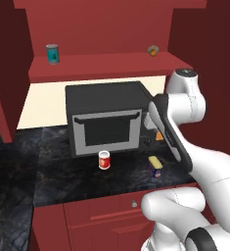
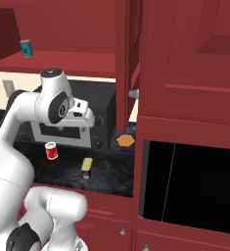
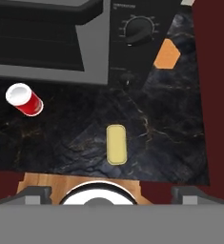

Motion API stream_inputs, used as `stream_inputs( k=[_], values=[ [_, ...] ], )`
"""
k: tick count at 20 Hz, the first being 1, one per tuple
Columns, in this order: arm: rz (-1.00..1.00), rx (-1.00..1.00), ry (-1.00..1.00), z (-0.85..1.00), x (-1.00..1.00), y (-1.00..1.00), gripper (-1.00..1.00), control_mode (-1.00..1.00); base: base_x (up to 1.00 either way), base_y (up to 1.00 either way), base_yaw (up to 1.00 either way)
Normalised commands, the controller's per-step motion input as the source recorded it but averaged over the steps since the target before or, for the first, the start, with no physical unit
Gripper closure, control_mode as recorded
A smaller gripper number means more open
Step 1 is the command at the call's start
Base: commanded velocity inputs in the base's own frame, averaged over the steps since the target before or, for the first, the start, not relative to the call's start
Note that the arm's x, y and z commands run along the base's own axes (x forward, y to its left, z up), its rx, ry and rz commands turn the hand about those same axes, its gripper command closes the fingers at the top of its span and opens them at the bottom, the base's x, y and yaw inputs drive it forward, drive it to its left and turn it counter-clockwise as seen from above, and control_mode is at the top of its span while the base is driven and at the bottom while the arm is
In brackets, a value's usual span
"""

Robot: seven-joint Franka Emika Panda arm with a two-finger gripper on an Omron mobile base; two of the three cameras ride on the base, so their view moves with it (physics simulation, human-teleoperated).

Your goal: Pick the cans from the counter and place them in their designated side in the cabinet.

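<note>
A: Left base view — why is the arm bent so high over the counter [image 1: 62,181]?
B: To look down, I'd judge. The red can [image 1: 104,160] stands before the microwave [image 1: 106,120], the navy-blue can [image 1: 155,167] to its right; the teal can [image 1: 53,53] sits on the cabinet shelf [image 1: 102,66].

A: Right base view?
B: Red can [image 2: 51,150] and navy-blue can [image 2: 86,168] stand apart, below the hand.

A: Hand view?
B: The gripper [image 3: 111,193] is spread wide, holding nothing — the yellow-topped can [image 3: 117,144] lies just above its tips, the red can [image 3: 24,99] off left.

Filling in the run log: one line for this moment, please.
gripper: open, empty, above counter | red can: on counter | blue can: on counter | cabinet: neither can inside
</note>
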Motion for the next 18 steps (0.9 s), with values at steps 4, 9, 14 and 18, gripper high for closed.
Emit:
stream_inputs(
  k=[4,9,14,18],
  values=[
    [0.00,0.00,-0.02,-0.11,-0.01,-0.06,-1.00,-1.00,0.00,0.00,0.00],
    [0.00,0.00,0.00,-0.15,-0.04,-0.02,-1.00,-1.00,0.00,0.00,0.00],
    [0.00,0.00,0.00,-0.14,-0.05,0.00,-1.00,-1.00,0.00,0.00,0.00],
    [0.00,0.00,0.00,-0.14,-0.05,-0.02,-1.00,-1.00,0.00,0.00,0.00]
  ],
)
